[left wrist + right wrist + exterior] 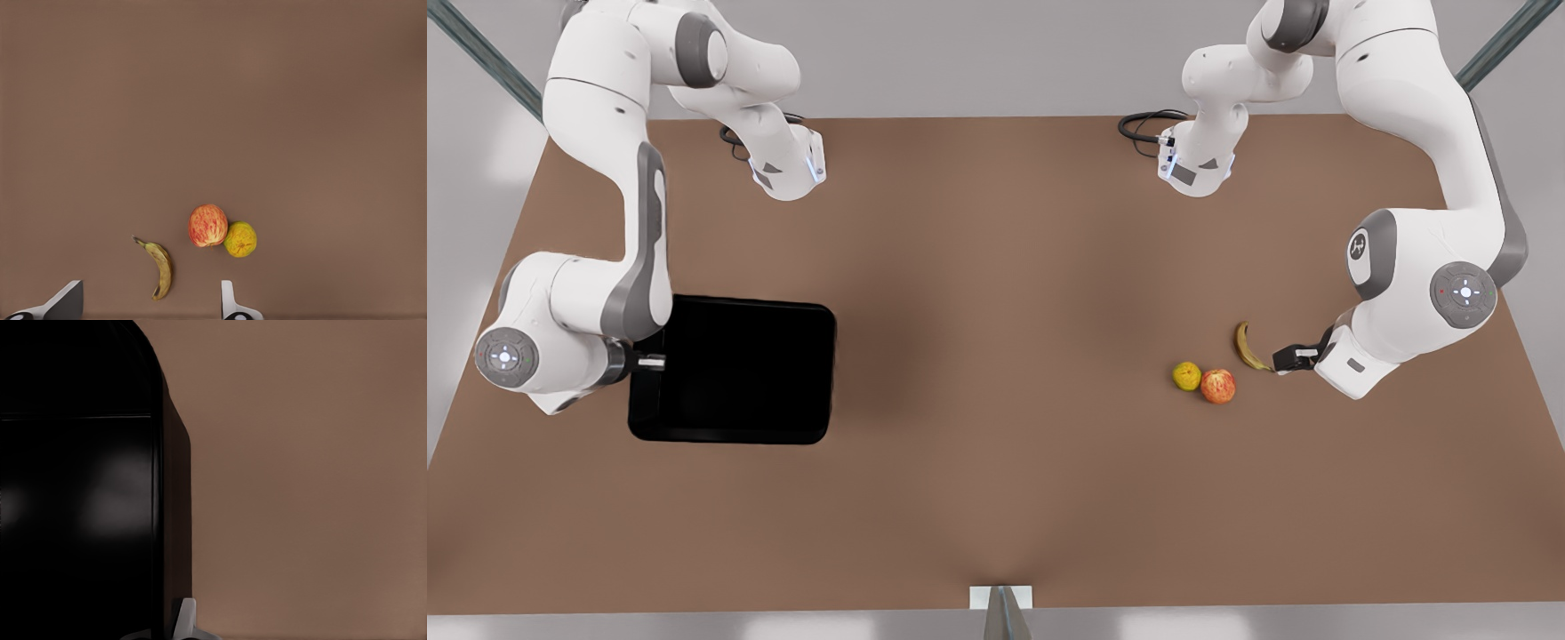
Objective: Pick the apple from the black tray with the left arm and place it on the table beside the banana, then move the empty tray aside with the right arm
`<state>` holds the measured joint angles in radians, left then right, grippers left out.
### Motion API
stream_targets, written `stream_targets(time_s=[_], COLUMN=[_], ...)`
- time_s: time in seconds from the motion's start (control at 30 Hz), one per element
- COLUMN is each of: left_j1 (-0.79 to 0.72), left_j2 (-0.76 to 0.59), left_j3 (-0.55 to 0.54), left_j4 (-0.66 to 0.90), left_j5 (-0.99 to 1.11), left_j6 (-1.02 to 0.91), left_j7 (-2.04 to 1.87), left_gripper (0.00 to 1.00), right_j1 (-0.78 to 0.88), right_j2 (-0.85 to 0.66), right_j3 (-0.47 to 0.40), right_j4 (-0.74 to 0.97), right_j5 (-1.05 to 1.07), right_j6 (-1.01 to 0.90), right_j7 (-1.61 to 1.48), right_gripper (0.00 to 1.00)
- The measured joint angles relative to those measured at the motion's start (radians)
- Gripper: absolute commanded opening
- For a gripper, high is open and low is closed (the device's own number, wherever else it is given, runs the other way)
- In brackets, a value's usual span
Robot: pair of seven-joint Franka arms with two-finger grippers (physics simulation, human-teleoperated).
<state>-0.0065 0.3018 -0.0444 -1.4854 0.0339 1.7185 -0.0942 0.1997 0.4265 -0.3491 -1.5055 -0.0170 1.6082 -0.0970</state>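
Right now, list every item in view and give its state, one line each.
Apple: on the table, touching the yellow-green fruit.
Banana: flat on the table, near the apple.
Tray: empty, upright.
Left gripper: open, beside the banana.
Right gripper: at the tray's rim.

Bare table (1005,356) between tray (738,373), fruits

Two white jointed arms with smooth rounded shells, grey patches at the joints, left arm (1432,267) at the frame's right, right arm (596,267) at the frame's left, round grey end caps bearing small lit marks, black cables looped near both bases, small black grippers.
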Motion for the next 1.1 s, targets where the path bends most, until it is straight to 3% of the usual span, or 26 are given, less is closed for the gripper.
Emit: stream_targets(time_s=[0.37, 0.5, 0.53, 0.57, 0.63, 0.67, 0.8, 0.9, 1.03, 1.1], left_j1=[0.0, -0.001, -0.001, -0.001, -0.001, 0.0, -0.001, -0.001, -0.014, -0.015], left_j2=[0.0, 0.0, 0.0, 0.0, 0.0, 0.0, 0.0, 0.0, 0.005, 0.013], left_j3=[0.0, 0.0, 0.0, 0.0, 0.0, 0.0, 0.0, -0.001, -0.007, -0.007], left_j4=[0.0, 0.0, 0.0, -0.001, 0.0, 0.0, 0.0, 0.001, 0.013, 0.028], left_j5=[0.0, 0.0, 0.0, 0.0, 0.0, 0.0, 0.0, 0.0, 0.011, 0.016], left_j6=[0.0, 0.0, 0.0, 0.0, 0.0, 0.0, 0.0, 0.0, 0.0, 0.001], left_j7=[-0.006, -0.008, -0.008, -0.009, -0.009, -0.009, -0.01, -0.01, -0.008, -0.007], left_gripper=[1.0, 1.0, 1.0, 1.0, 1.0, 1.0, 1.0, 1.0, 1.0, 1.0], right_j1=[-0.027, -0.028, -0.028, -0.028, -0.027, -0.026, -0.022, 0.008, 0.094, 0.051], right_j2=[0.17, 0.197, 0.203, 0.208, 0.217, 0.219, 0.171, -0.015, -0.174, -0.25], right_j3=[-0.036, -0.044, -0.044, -0.045, -0.056, -0.058, -0.062, -0.038, 0.089, 0.139], right_j4=[0.002, 0.002, 0.002, 0.002, 0.002, 0.007, 0.017, 0.019, 0.11, 0.131], right_j5=[0.067, 0.086, 0.09, 0.099, 0.128, 0.135, 0.153, 0.171, 0.156, 0.082], right_j6=[0.167, 0.207, 0.217, 0.226, 0.242, 0.25, 0.266, 0.229, 0.116, 0.052], right_j7=[-0.273, -0.341, -0.356, -0.368, -0.391, -0.399, -0.431, -0.449, -0.417, -0.401], right_gripper=[0.13, 0.24, 0.36, 0.61, 0.96, 1.0, 1.0, 1.0, 1.0, 1.0])
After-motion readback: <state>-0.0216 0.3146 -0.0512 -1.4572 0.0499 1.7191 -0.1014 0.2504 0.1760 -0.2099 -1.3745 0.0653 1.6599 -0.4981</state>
